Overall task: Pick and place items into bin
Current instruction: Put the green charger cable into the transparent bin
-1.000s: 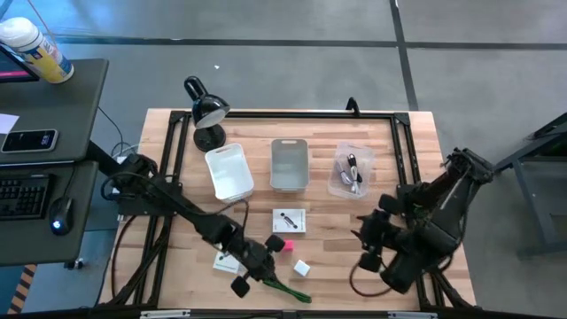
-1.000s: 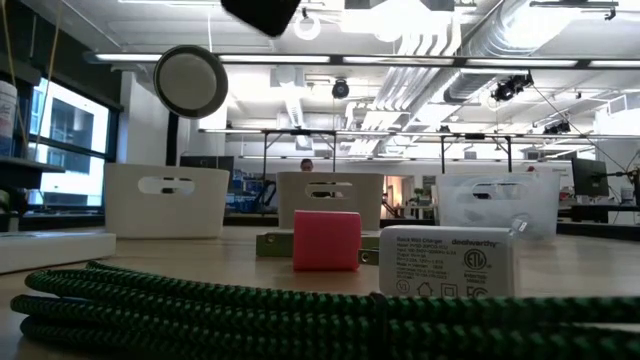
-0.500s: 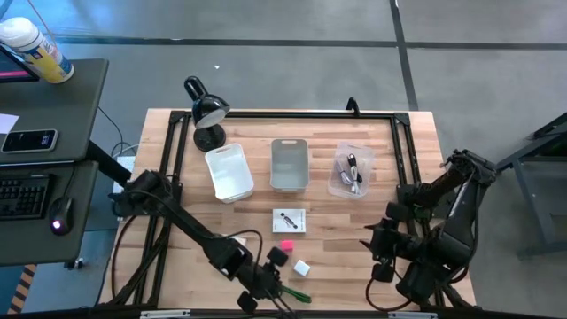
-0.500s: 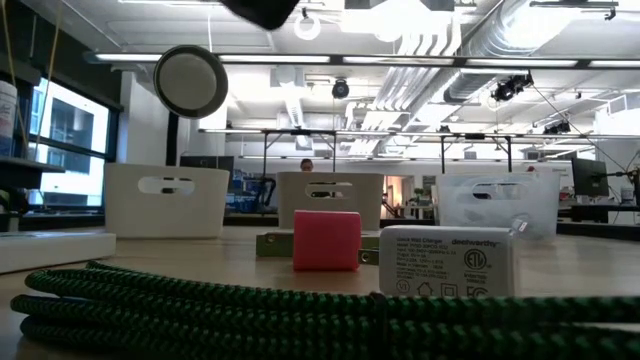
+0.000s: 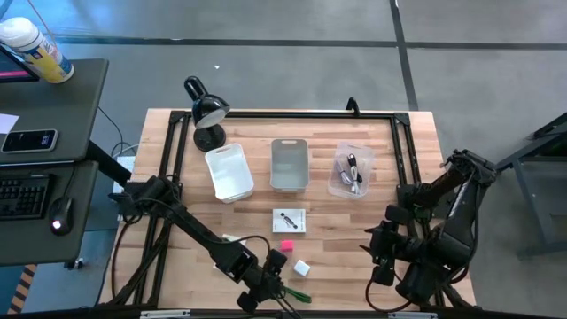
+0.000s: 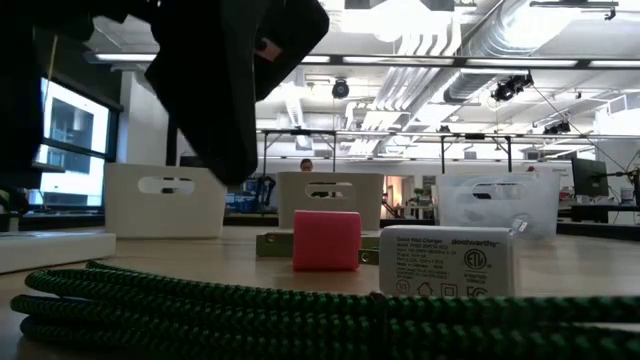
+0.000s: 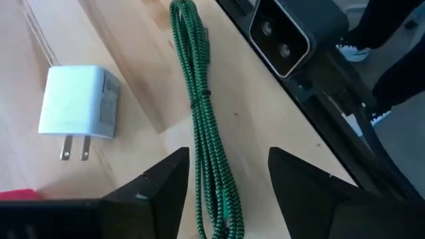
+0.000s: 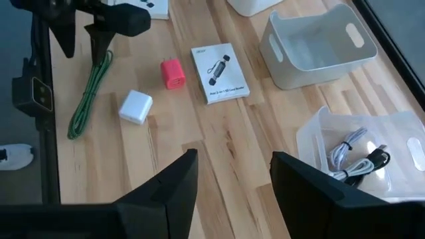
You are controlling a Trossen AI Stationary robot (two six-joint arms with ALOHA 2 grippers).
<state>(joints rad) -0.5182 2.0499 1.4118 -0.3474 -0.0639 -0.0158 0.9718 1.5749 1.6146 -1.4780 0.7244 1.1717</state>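
A green cord lies bundled on the wood near the table's near edge. My left gripper hangs open just over it, one finger on each side; I cannot tell whether it touches. Beside the cord sit a white cube with plug prongs and a pink cube. One white flat packet lies mid-table. Another packet lies partly under my left arm. My right gripper stands open, raised over the table's right side.
Three bins stand in a row at the back: white, grey and clear, the clear one holding black and white cords. A black desk lamp stands at the far left corner. Bare wood lies between the bins and the small items.
My left gripper has moved toward the table's near edge and down over the green cord, tipping more steeply; in the low view it now fills the upper left. My right arm has swung a little toward the right edge. The items have stayed put.
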